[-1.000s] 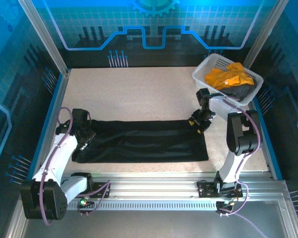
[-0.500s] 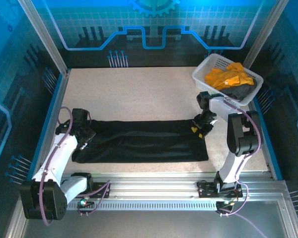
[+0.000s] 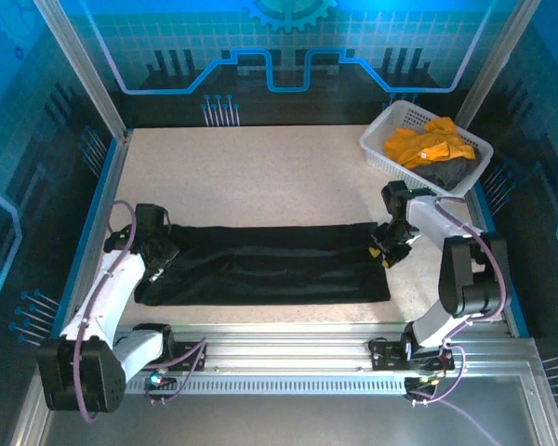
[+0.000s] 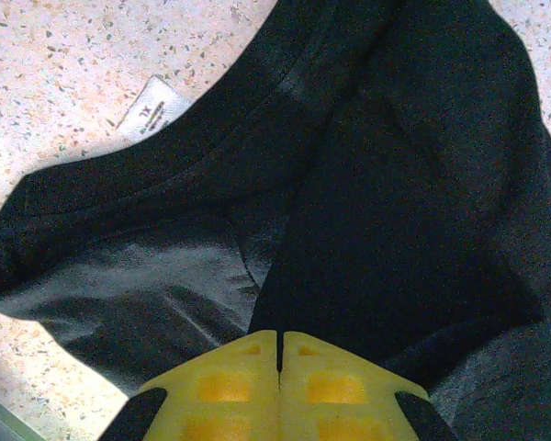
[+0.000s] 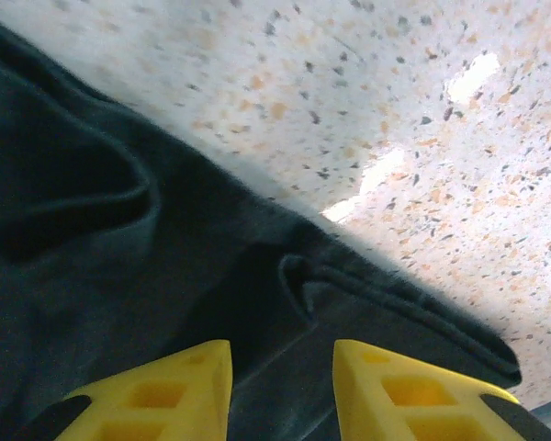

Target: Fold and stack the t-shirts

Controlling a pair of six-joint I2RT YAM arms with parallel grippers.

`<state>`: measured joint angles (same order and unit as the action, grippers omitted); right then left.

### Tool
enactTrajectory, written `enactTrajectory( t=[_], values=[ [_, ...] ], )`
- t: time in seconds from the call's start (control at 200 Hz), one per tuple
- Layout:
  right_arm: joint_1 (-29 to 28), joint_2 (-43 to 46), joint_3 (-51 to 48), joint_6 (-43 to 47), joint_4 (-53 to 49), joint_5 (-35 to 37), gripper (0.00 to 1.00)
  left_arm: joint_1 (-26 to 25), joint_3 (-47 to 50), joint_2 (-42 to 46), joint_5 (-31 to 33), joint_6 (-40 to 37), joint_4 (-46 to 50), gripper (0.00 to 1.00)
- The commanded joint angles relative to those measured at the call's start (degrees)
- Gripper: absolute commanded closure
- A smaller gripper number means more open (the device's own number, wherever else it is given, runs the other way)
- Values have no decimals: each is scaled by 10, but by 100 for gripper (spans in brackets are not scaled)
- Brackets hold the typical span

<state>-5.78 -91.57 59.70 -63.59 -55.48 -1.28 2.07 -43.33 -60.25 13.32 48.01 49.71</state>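
arms (image 3: 107,293): white links, black joints | cables (image 3: 112,216): purple | claw fingers (image 5: 156,395): yellow

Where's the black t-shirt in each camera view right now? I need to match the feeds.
Top external: black t-shirt spread left to right across the near half of the speckled table.
Left wrist: black t-shirt covers the centre and right, bunched.
Right wrist: black t-shirt takes the lower left, its edge running diagonally.
Shared landmark: the speckled table beside it.
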Motion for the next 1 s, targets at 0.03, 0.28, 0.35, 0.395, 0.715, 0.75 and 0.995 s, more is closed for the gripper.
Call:
enactTrajectory(
  t=[0.03, 0.28, 0.35, 0.395, 0.715, 0.75, 0.995],
  values=[
    [-13, -8, 54, -26, 11, 13, 60, -4, 4, 11, 15, 9, 14, 100],
    [-47, -99, 133, 0, 43, 6, 100, -5, 3, 11, 13, 12, 5, 100],
    [-52, -125, 141, 7, 34, 7, 99, -6, 1, 11, 12, 12, 5, 100],
    [-53, -133, 136, 13, 45, 8, 99, -6, 0, 11, 12, 10, 5, 100],
    [-27, -171, 156, 99, 24, 41, 100, -6, -5, 10, 10, 2, 4, 100],
    [-25, -171, 153, 107, 16, 35, 100, -6, -6, 10, 10, 1, 4, 100],
    [-5, -137, 98, 146, -4, 14, 99, -7, -10, 6, 8, -1, 1, 100]
  ],
)
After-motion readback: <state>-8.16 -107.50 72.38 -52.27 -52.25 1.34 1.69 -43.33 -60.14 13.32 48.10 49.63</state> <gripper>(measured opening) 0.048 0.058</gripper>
